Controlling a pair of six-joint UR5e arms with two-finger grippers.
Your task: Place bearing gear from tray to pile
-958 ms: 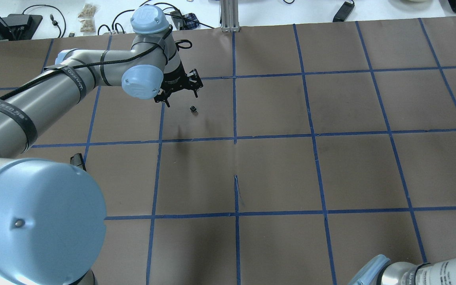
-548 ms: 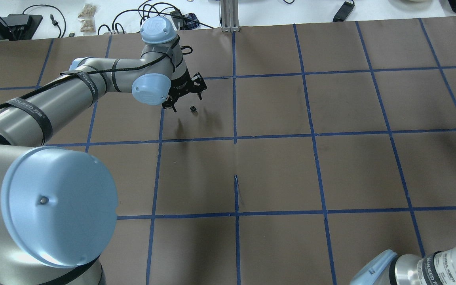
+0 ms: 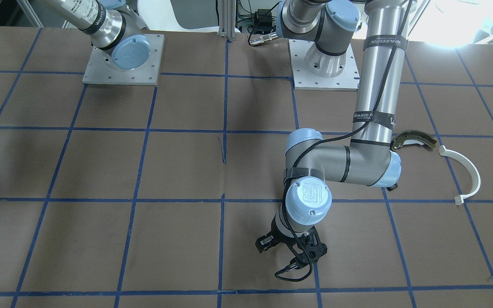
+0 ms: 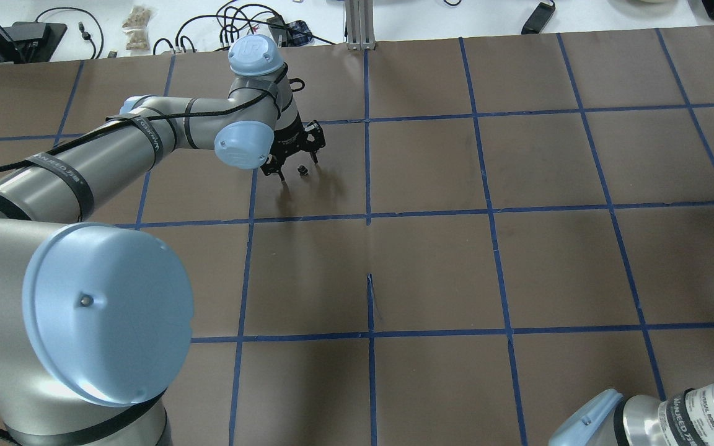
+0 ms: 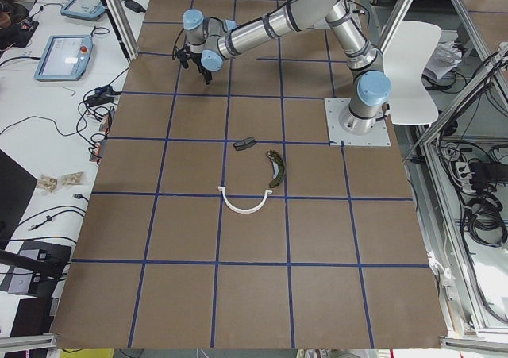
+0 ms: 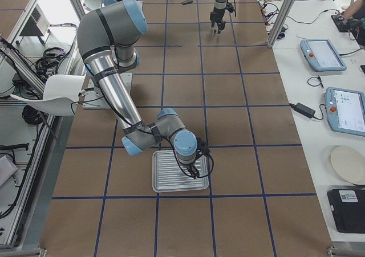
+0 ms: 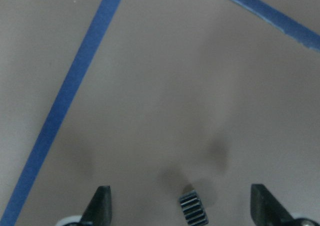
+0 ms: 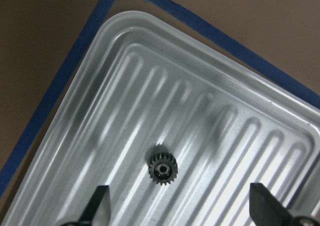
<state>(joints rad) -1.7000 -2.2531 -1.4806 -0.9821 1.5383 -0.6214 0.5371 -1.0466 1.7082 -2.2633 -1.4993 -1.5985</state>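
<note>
A small black toothed gear (image 8: 161,168) lies in the ribbed silvery tray (image 8: 210,85). My right gripper (image 8: 181,206) hangs open above the tray, and the gear lies just ahead of its fingertips. A second small black gear (image 7: 192,211) stands on the brown table between the fingers of my open left gripper (image 4: 299,168), untouched. The pile lies far from both: an olive brake shoe (image 3: 413,140), a white half-ring (image 3: 464,175) and a black block (image 5: 246,143).
The table is brown paper with a blue tape grid (image 4: 369,217). The tray (image 6: 179,171) sits near the right end of the table. My left elbow (image 3: 357,164) hangs over the table beside the brake shoe. Cables and tablets lie beyond the far edge.
My left gripper has moved right and down towards the small gear on the table and now straddles it. The right arm has shifted slightly at the lower right corner.
</note>
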